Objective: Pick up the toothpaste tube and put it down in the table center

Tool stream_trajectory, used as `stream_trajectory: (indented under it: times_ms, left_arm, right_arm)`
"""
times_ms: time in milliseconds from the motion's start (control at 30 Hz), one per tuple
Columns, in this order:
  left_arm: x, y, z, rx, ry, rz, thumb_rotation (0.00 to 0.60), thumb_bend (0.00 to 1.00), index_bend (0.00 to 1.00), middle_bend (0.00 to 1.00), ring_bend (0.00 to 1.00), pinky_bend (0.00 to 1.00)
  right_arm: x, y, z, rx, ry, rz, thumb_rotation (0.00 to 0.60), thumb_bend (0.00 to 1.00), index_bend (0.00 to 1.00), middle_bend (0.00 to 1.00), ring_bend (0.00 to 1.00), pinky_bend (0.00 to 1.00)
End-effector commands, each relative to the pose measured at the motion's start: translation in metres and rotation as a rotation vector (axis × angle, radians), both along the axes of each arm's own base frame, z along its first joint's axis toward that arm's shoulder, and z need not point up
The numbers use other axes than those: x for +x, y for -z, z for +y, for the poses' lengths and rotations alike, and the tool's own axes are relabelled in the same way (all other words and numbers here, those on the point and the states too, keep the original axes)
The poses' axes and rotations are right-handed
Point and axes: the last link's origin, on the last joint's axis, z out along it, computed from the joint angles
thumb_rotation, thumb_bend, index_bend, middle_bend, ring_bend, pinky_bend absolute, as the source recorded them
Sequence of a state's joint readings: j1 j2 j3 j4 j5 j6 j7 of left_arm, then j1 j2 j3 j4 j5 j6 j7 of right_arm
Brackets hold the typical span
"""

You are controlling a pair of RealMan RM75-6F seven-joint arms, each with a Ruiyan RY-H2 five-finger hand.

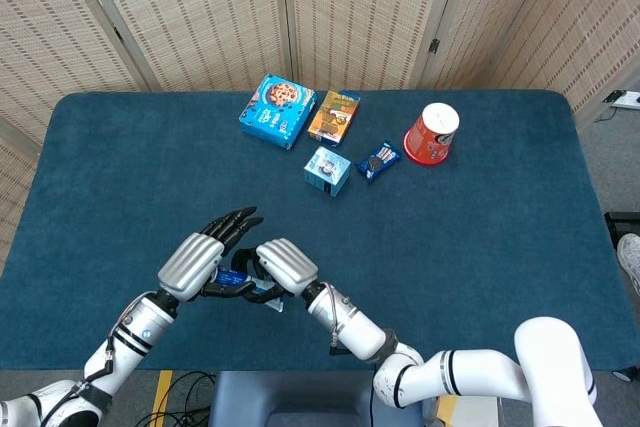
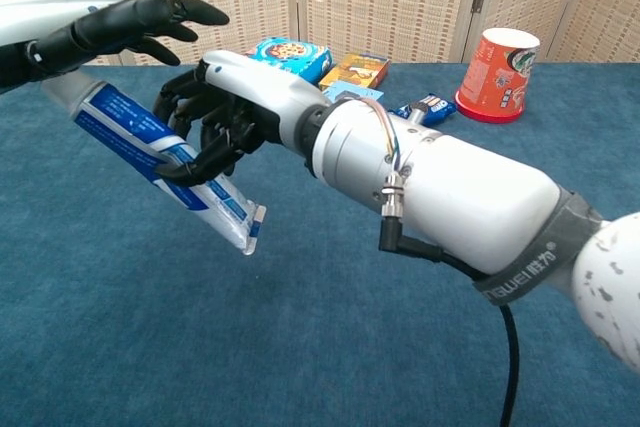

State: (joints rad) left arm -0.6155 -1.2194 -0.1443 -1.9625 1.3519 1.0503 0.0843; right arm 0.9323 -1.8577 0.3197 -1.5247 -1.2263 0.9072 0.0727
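Observation:
The toothpaste tube (image 2: 128, 125) is white and blue. It hangs tilted above the blue table, cap end up at the left and flat crimped end down. My right hand (image 2: 225, 112) grips it around the middle with its dark fingers curled under. My left hand (image 2: 120, 27) lies just over the cap end with its fingers stretched out straight and apart, not wrapped round the tube. In the head view both hands meet near the table's front left: left hand (image 1: 205, 252), right hand (image 1: 285, 265), with a bit of the tube (image 1: 240, 280) showing between them.
At the back of the table (image 1: 480, 247) stand a blue cookie box (image 1: 277, 109), an orange box (image 1: 334, 116), a small light-blue box (image 1: 327, 170), a dark snack packet (image 1: 379, 160) and a red cup (image 1: 431, 134).

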Motion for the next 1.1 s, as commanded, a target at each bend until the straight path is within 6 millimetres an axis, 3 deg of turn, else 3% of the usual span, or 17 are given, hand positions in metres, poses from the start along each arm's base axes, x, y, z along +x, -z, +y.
stream_trajectory:
  times_ms: [33,267,467,600,767,1000,1100]
  left_arm:
    - [0.0,0.0,0.0,0.002,0.001,0.008,0.001,0.0,0.0,0.02,0.04,0.16]
    - [-0.004,-0.005,0.002,0.027,-0.013,0.008,0.001,0.0,0.0,0.02,0.04,0.16]
    - [-0.017,-0.015,0.007,0.089,-0.026,0.013,0.001,0.0,0.0,0.02,0.04,0.16]
    - [-0.028,-0.02,0.008,0.116,-0.052,0.015,0.001,0.0,0.0,0.02,0.04,0.16]
    - [-0.039,-0.022,0.008,0.126,-0.074,0.028,0.001,0.0,0.0,0.02,0.04,0.16]
    - [-0.049,-0.025,0.007,0.136,-0.095,0.044,0.001,0.0,0.0,0.02,0.04,0.16]
    - [-0.053,-0.028,0.007,0.146,-0.104,0.048,0.001,0.0,0.0,0.02,0.04,0.16]
  right_arm:
    - [0.0,0.0,0.0,0.002,0.002,-0.003,0.6,0.62,0.79,0.76,0.63,0.57]
    - [-0.011,0.001,-0.001,0.01,-0.009,0.064,0.6,0.62,0.79,0.75,0.63,0.57]
    - [-0.043,-0.015,-0.012,-0.023,-0.074,0.327,0.6,0.61,0.79,0.7,0.62,0.57]
    - [-0.064,-0.029,-0.021,-0.056,-0.084,0.518,0.6,0.54,0.76,0.62,0.57,0.57]
    - [-0.08,-0.035,-0.029,-0.094,-0.063,0.682,0.6,0.48,0.61,0.54,0.49,0.57]
    - [-0.084,-0.032,-0.027,-0.071,-0.045,0.786,0.6,0.26,0.22,0.3,0.28,0.42]
    - [-0.083,-0.036,-0.027,-0.079,-0.039,0.783,0.6,0.21,0.08,0.2,0.2,0.37]
